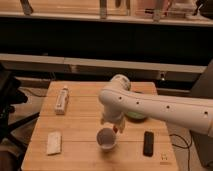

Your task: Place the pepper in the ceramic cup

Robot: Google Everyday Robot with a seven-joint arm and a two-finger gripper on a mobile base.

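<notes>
- The arm (150,105) reaches in from the right and hides most of the gripper (113,125), which hangs just above the cup's far rim.
- The cup (106,139) stands on the table (80,125) near the front edge.
- A bit of red by the cup's right rim looks like the pepper (116,129); most of it is covered.
- The bowl (136,116) is mostly hidden behind the arm.
- A white tube (61,100), pale block (53,142) and dark remote (148,143) lie apart.
</notes>
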